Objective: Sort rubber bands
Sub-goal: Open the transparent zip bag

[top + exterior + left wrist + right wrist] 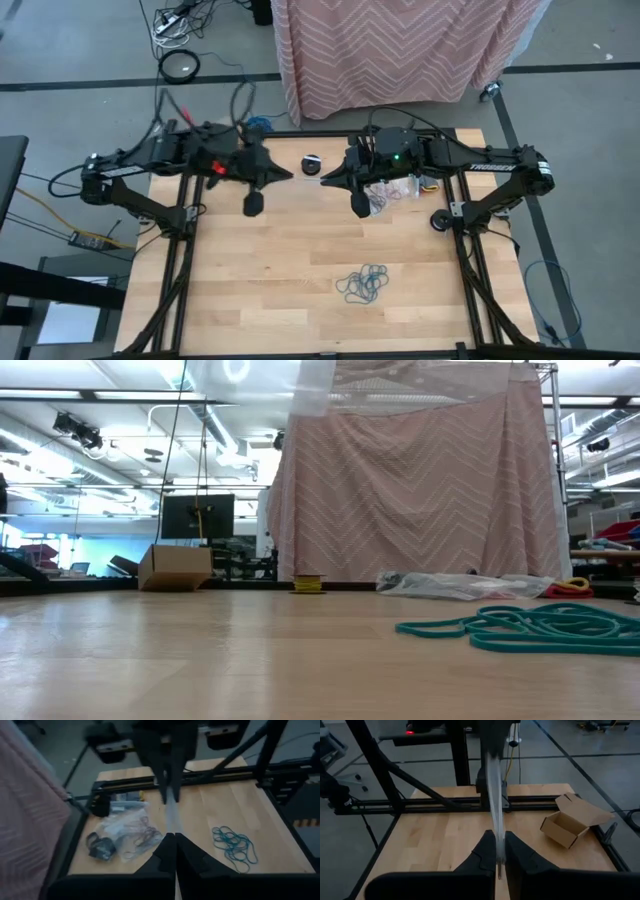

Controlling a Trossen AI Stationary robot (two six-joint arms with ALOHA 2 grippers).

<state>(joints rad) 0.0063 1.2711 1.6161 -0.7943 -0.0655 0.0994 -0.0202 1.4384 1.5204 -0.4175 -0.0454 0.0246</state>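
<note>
Fingers of both grippers pinch a clear plastic bag stretched between them: left gripper and right gripper clench its opposite edges above the table. Teal rubber bands lie at six o'clock, mixed ones at three. Keeping tension even should hold the bag taut.

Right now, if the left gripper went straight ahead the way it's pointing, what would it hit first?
Most likely the right gripper, which faces the left gripper head-on. A pale strip runs along that line between them, seemingly pinched by both. The depth of the gap is hard to judge.
</note>
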